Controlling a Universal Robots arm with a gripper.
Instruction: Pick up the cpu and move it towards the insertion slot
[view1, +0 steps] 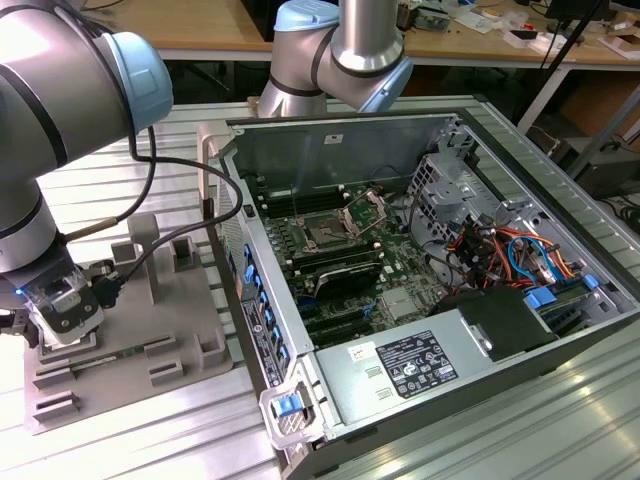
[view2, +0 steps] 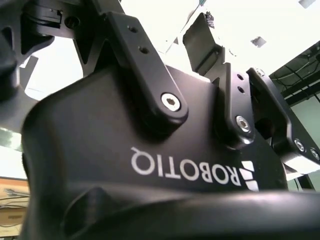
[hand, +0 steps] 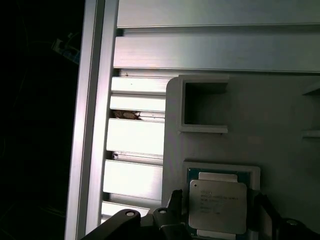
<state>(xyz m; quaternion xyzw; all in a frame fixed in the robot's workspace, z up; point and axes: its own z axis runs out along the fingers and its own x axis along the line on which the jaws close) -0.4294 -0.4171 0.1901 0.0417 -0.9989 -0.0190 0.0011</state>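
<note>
Saw cpu (hand: 217, 206) seated in grey tray (hand: 280, 115) recess: silver square lid, lower edge cut off. Couldn't tell whether pincer gripped it or stood open.

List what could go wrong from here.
The cpu lies in a recess of the grey tray under the pincer; an off-centre grip might tilt or drop it.
The case wall stands between tray and insertion slot; a low carry could hit it.
The black cable looping to the wrist might snag there.
</note>
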